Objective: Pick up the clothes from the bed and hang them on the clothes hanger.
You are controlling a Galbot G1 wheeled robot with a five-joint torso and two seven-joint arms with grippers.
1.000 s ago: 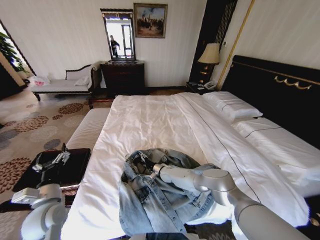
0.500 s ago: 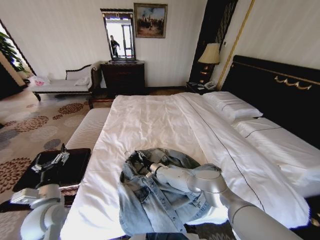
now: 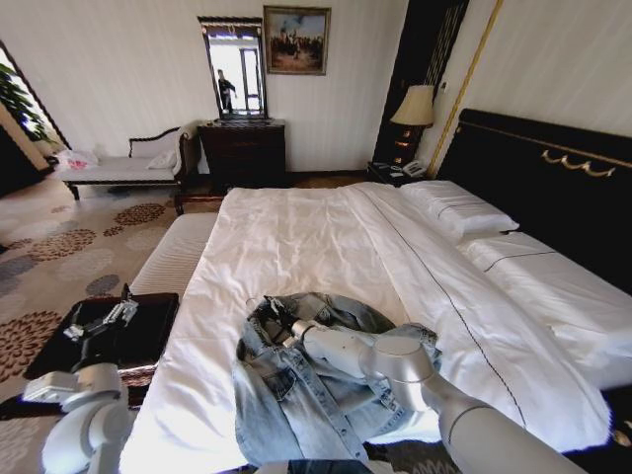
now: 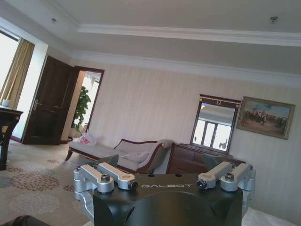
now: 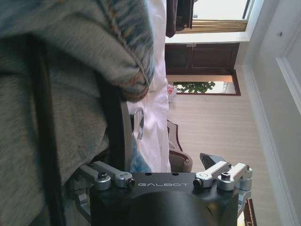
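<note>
The light-blue denim jacket, the clothes [image 3: 306, 380], lies crumpled on the near end of the bed [image 3: 296, 237]. My right arm reaches across it, and my right gripper [image 3: 279, 320] is at the jacket's collar. In the right wrist view the right gripper [image 5: 160, 162] is open; denim [image 5: 70, 56] and a black bar of the clothes hanger [image 5: 114, 122] lie against one side, with the silver hook [image 5: 139, 123] just beyond. My left gripper [image 4: 161, 162] is open and empty, held well up at my left [image 3: 99, 321].
A dark low table [image 3: 138, 331] stands beside the bed under my left gripper. White pillows [image 3: 454, 209] and the black headboard [image 3: 553, 188] are on the right. A chaise [image 3: 123, 166], dresser [image 3: 243, 150] and lamp [image 3: 415, 107] stand along the far wall.
My right arm has slid a little to the left across the jacket, toward its collar. The left arm has not moved.
</note>
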